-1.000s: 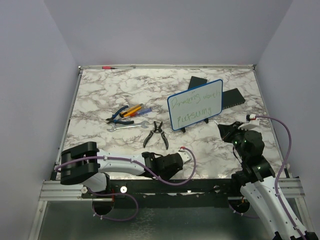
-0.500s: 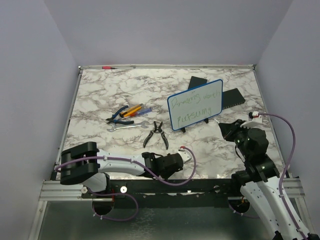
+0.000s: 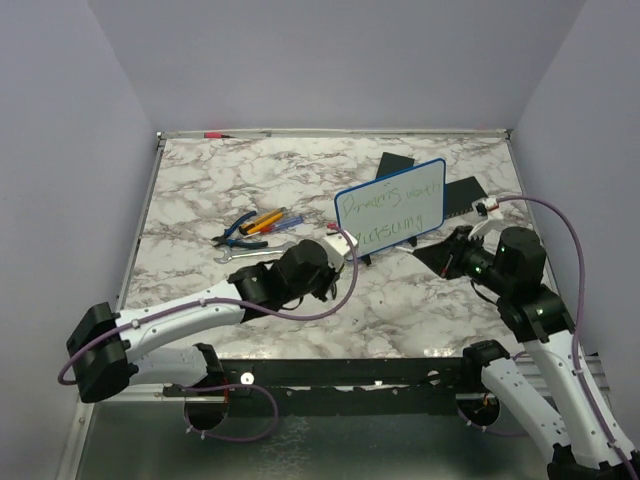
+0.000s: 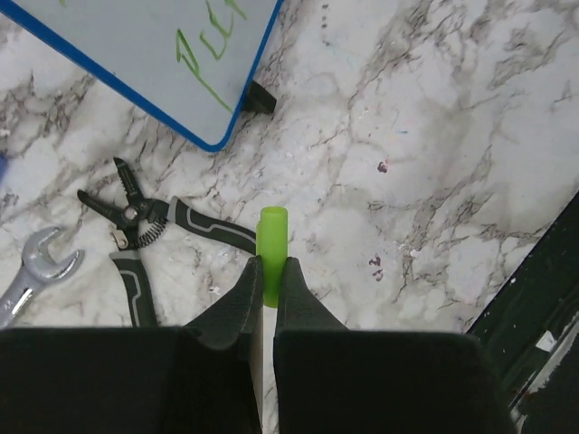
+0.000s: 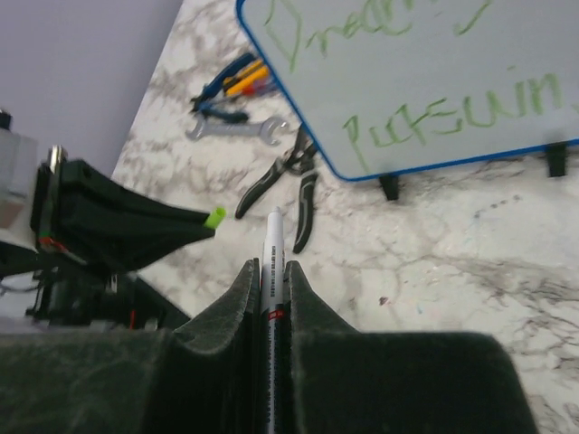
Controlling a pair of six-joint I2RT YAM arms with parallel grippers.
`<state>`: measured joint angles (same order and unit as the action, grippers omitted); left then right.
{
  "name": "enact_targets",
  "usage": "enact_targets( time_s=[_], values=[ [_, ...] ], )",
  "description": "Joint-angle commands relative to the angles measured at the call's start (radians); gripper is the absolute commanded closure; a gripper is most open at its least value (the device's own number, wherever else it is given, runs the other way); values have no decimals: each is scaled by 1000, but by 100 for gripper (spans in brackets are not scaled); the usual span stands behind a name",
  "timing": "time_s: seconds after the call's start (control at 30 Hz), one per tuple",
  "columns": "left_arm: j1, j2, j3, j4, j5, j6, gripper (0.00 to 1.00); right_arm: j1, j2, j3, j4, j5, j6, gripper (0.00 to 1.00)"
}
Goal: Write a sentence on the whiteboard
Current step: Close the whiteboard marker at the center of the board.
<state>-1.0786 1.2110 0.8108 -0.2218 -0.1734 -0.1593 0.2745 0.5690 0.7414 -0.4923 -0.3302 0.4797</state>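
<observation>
Left gripper (image 4: pixel 271 267) advanced, clamping green cap (image 4: pixel 272 226); right gripper (image 5: pixel 270 269) pinches marker (image 5: pixel 274 237); whiteboard (image 4: pixel 118 45) ahead, likely light and tip-prone, best steadied at its edge.

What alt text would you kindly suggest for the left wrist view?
The left gripper is shut on a small green cap above a marble table. Upper left: a blue-framed whiteboard with green writing; below it, pliers.

Marble-pattern table (image 3: pixel 200 190) enclosed by plain lavender walls (image 3: pixel 330 60).
Walls stand at 9, 12 and 3 o'clock; a metal rail (image 3: pixel 400 131) edges the table at 12 o'clock, an aluminium frame (image 3: pixel 120 378) at 6 o'clock; lighting is even.
</observation>
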Motion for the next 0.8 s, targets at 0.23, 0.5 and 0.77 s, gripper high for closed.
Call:
enact_targets(
  time_s=[0.23, 0.5, 0.77],
  values=[
    [31, -253, -113, 25, 424, 216, 100, -3, 239, 84, -54, -625, -31, 96],
    [29, -249, -109, 37, 551, 210, 100, -4, 296, 62, -15, -760, -9, 96],
    [29, -251, -115, 59, 610, 202, 100, -2, 331, 21, 10, -801, -10, 96]
  ],
)
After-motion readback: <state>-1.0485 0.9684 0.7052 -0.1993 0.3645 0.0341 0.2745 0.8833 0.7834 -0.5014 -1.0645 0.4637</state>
